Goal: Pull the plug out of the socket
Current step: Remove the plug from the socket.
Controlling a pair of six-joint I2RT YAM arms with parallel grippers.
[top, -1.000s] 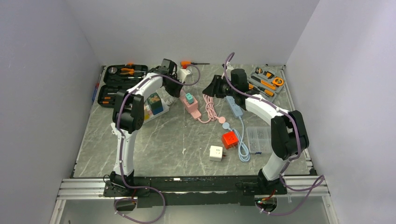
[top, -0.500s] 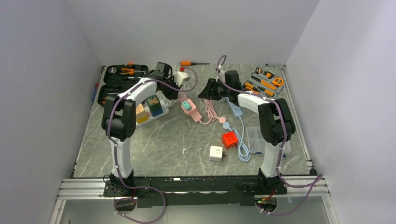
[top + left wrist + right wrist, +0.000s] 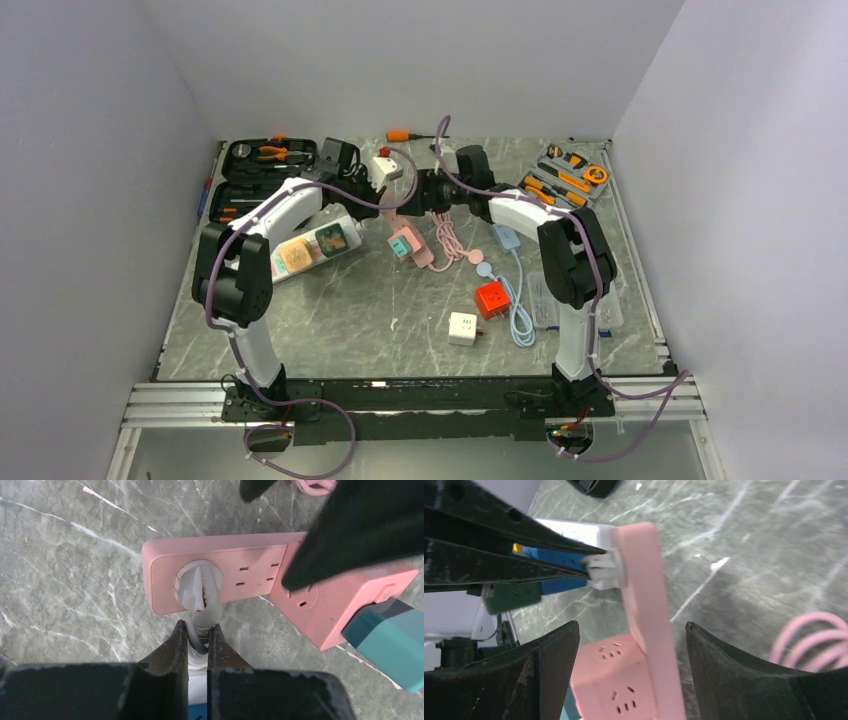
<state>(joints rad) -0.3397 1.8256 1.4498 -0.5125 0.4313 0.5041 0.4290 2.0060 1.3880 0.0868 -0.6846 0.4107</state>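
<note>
Marble tabletop; plug in socket

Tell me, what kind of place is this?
Probably a robot lab test booth: a left arm and a right arm bolted to a marble-look table, plain walls around it, and a tool case and pink power strip laid out.

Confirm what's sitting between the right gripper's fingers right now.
The pink power strip, edge-on with the white plug seated in it, fills the gap of the open right gripper. The right wrist view shows it.
</note>
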